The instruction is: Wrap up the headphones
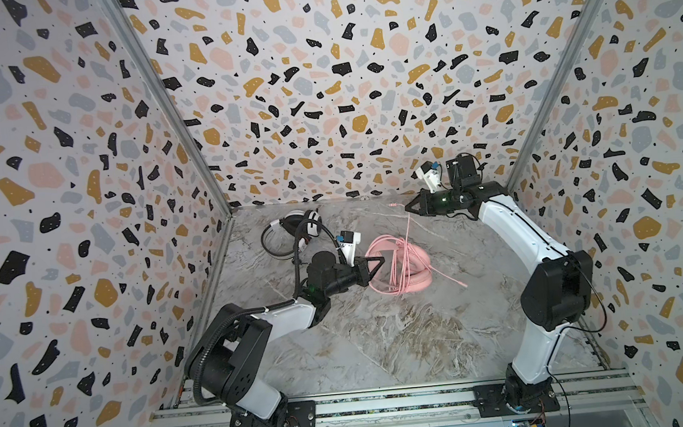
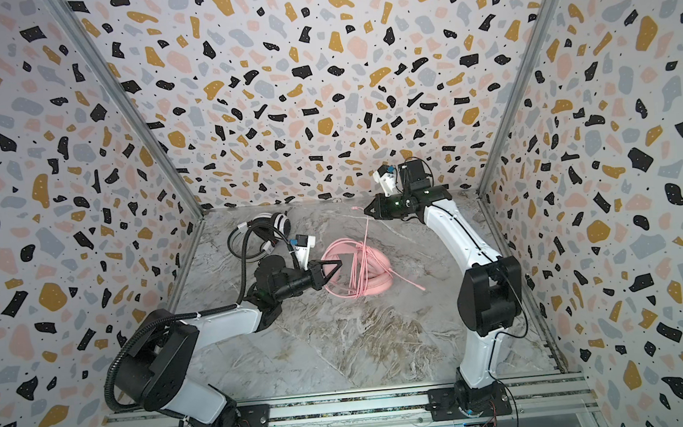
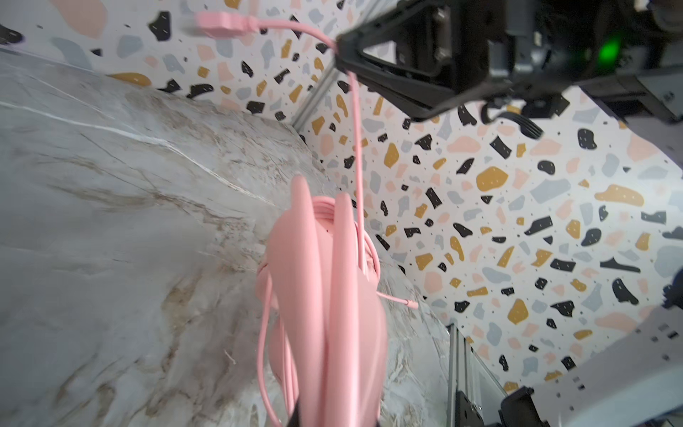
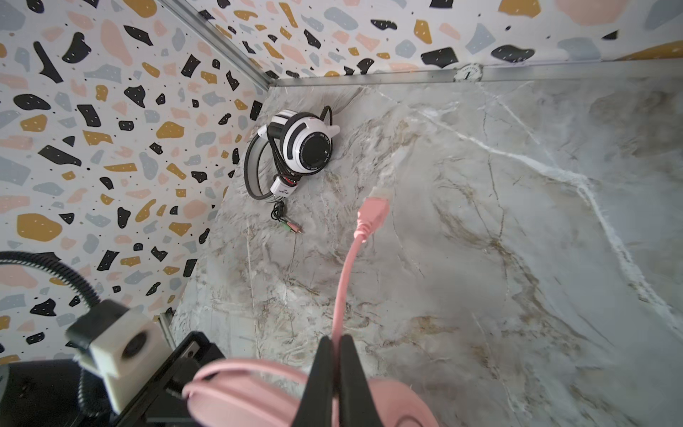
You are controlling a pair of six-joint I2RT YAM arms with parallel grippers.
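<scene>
Pink headset gripped mid-table, cable held up behind it

Pink dominates the middle of the marble table (image 1: 383,336). There the left gripper (image 1: 378,260) has its jaws pressed together on the near-left edge of the pink headset (image 1: 416,260), whose cord is looped loosely around it. Just beyond, the pink cable (image 4: 343,281) rises in a nearly straight line to the right gripper (image 1: 407,208), which pinches it a short way behind the plug (image 4: 374,212). The plug end sticks out free past the fingertips. Farthest back, in the rear left corner, the white-and-black headset (image 1: 311,221) lies against the wall, apart from both grippers.
</scene>
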